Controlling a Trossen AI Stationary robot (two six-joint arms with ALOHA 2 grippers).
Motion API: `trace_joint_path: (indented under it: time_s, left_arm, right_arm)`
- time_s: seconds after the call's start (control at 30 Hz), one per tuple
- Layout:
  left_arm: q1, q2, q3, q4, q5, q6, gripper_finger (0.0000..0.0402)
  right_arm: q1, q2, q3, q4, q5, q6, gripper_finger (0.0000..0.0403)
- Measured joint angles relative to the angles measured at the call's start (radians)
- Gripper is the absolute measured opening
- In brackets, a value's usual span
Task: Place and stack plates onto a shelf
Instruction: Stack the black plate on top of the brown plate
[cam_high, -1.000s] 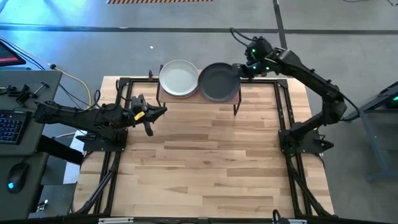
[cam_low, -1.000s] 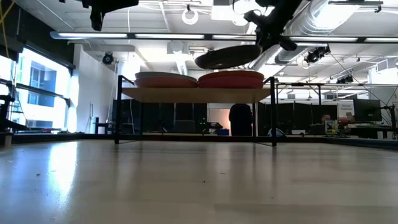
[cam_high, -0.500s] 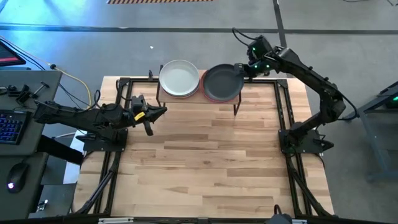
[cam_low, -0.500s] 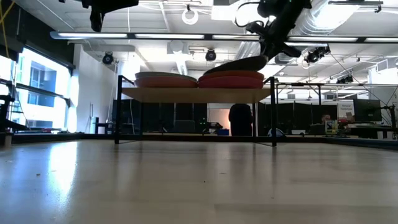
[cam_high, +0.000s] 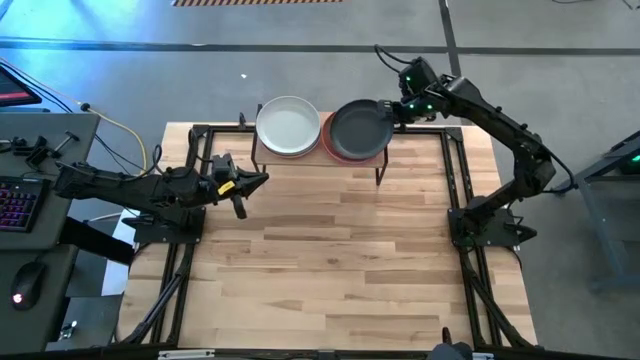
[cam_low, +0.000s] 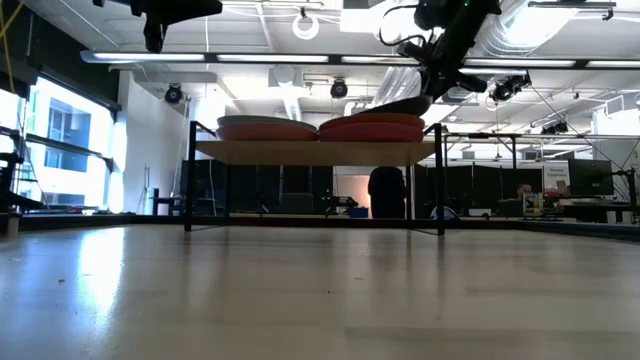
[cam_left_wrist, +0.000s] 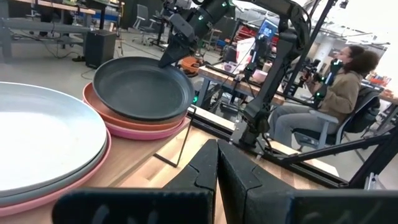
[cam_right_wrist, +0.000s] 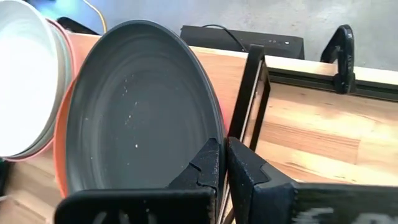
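The shelf (cam_high: 318, 160) stands at the table's far edge with two plate stacks on it. The left stack has a pale grey-white plate (cam_high: 288, 125) on top. On the right stack, a terracotta plate (cam_left_wrist: 127, 122) lies over a pink one. A dark grey plate (cam_high: 357, 130) lies tilted on that right stack, with my right gripper (cam_high: 391, 112) shut on it. My left gripper (cam_high: 262, 178) hangs shut and holding nothing over the table's left side, short of the shelf. My right gripper pinches the dark grey plate's rim (cam_right_wrist: 214, 133) between its two fingers, on the side toward the table's right edge. The fingers slant down from the far right. The held side stays raised (cam_low: 415, 99), and the opposite edge rests on the terracotta plate.
Black frame rails (cam_high: 455, 170) run along the table's left and right sides. The shelf's thin black leg (cam_right_wrist: 247, 93) stands close to my right fingers. The wooden tabletop (cam_high: 330, 250) stretches in front of the shelf. A seated person (cam_left_wrist: 339, 93) shows beyond the table.
My right gripper has carried the dark grey plate a little toward the table's right edge and down. The plate hovered tilted above the shelf, clear of the stacks. It now rests with its free edge on the right stack and has still shifted slightly toward the table's right edge over the last half second.
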Motion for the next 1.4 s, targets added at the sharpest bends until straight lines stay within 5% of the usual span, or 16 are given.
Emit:
trace_joint_path:
  time_s: [1.4]
  left_arm:
    - [0.0, 0.0, 0.0, -0.004, 0.0, 0.0, 0.0]
  right_arm:
    - [0.042, 0.098, -0.001, 0.02, -0.022, 0.027, 0.0]
